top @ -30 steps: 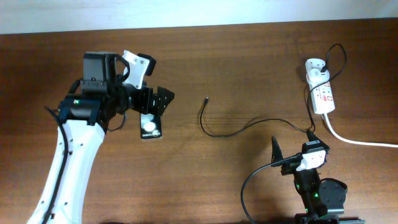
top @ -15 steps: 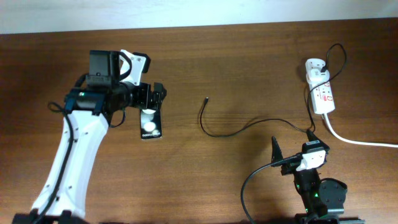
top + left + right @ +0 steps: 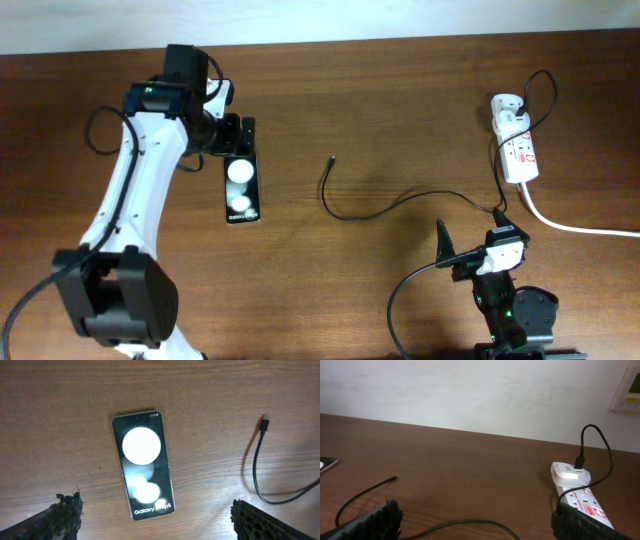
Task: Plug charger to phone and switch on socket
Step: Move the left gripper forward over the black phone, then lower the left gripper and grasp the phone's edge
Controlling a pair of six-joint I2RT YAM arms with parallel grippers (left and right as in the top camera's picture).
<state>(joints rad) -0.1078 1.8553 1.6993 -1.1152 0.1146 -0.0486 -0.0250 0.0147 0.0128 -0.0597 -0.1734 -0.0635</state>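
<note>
Trouble is most likely to be met at the phone, which is laid flat and face up on the table, unsupported on every side, its glossy screen showing two white reflections. The left gripper is held above the phone's far end with its jaws spread wide and nothing gripped. If the phone is closed on by its slick edges, it could be skidded or spun across the wood rather than steadied, and its port end could be turned away from the charger. The port itself cannot be made out in any view, so the end that carries it is not known. The charger's plug tip is seen lying free on the table to the right of the phone, well apart from it, with the thin black cable curving back to the white adapter seated in the socket at the far right. The right gripper is parked near the table's front edge, jaws likewise apart and empty, just beside the cable's run. The cable could be snagged or dragged when that arm is moved, and the adapter could be tugged loose. A tip so small, on so limp a lead, may be pinched off-axis and mated crookedly. Whether the socket's switch is on cannot be told, and the wrong spot might be pressed.
</note>
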